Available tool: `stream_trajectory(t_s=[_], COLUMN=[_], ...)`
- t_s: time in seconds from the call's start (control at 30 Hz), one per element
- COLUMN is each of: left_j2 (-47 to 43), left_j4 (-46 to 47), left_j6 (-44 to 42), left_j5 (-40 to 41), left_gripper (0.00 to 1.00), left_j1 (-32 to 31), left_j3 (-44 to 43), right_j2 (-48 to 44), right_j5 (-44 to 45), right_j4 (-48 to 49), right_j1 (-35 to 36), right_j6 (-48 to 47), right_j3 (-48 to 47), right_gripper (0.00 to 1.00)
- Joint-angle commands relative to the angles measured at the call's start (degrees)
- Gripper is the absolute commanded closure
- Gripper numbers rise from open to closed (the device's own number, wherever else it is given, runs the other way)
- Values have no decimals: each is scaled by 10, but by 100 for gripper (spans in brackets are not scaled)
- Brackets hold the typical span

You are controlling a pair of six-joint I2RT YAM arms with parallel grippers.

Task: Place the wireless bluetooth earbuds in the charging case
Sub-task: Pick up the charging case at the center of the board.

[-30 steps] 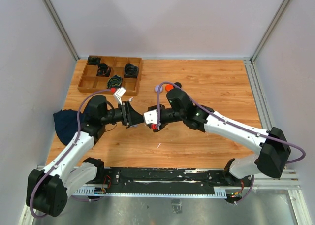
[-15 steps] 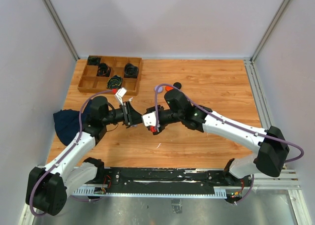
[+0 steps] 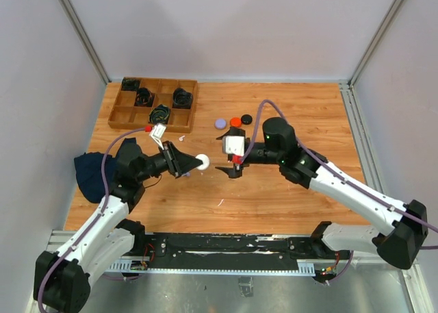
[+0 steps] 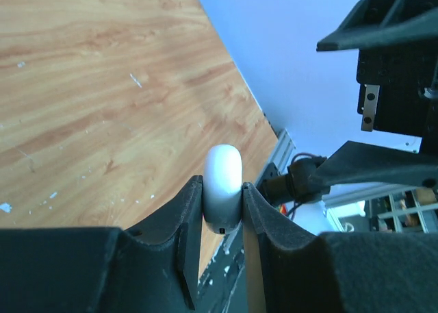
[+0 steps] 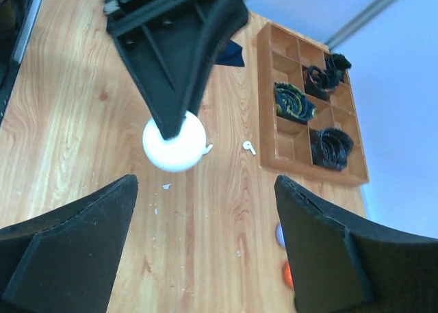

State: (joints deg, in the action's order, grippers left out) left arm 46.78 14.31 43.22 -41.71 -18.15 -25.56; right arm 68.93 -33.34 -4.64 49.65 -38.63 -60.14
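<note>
My left gripper (image 3: 194, 164) is shut on a round white charging case (image 3: 202, 162), held on edge above the table. In the left wrist view the case (image 4: 224, 172) sits pinched between the two dark fingers (image 4: 174, 224). My right gripper (image 3: 227, 169) hangs open just right of the case, with nothing between its fingers. Through its jaws I see the case (image 5: 174, 143). A tiny white earbud (image 5: 249, 147) lies on the wood beyond it, near the tray. The same earbud (image 3: 181, 139) shows in the top view. Another small white piece (image 5: 207, 148) peeks out beside the case.
Purple (image 3: 220, 123), orange (image 3: 235, 122) and black (image 3: 246, 119) round cases lie in a row behind the grippers. A wooden compartment tray (image 3: 126, 114) with coiled black cables stands at the back left. A dark blue cloth (image 3: 90, 172) lies at the left edge.
The two grippers met over the white case. The left one shut on it. The right one opened, let go and drew back to the right. The left arm pulled back slightly.
</note>
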Motion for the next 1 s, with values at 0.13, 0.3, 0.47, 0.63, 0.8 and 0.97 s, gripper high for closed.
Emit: stream_trajectory(t_s=[0.13, 0.3, 0.47, 0.63, 0.8, 0.97], left_j2=[-86, -129, -156, -172, -165, -147], left_j4=[107, 165, 234, 261, 292, 320], left_j6=[23, 35, 53, 61, 79, 90], left_j5=[78, 103, 126, 142, 149, 149], left_gripper=[100, 100, 100, 100, 100, 100], left_j1=[-6, -7, -12, -18, -22, -31], left_j3=[50, 84, 111, 118, 122, 121], right_j2=[-41, -27, 12, 55, 89, 106], right_j5=[27, 24, 20, -2, -26, -49], right_j4=[166, 291, 444, 555, 628, 681], right_j1=[-33, -34, -34, -34, -34, -33], right_j6=[354, 503, 638, 720, 768, 791], right_j3=[75, 112, 149, 165, 166, 164], right_gripper=[18, 21, 28, 33, 42, 48])
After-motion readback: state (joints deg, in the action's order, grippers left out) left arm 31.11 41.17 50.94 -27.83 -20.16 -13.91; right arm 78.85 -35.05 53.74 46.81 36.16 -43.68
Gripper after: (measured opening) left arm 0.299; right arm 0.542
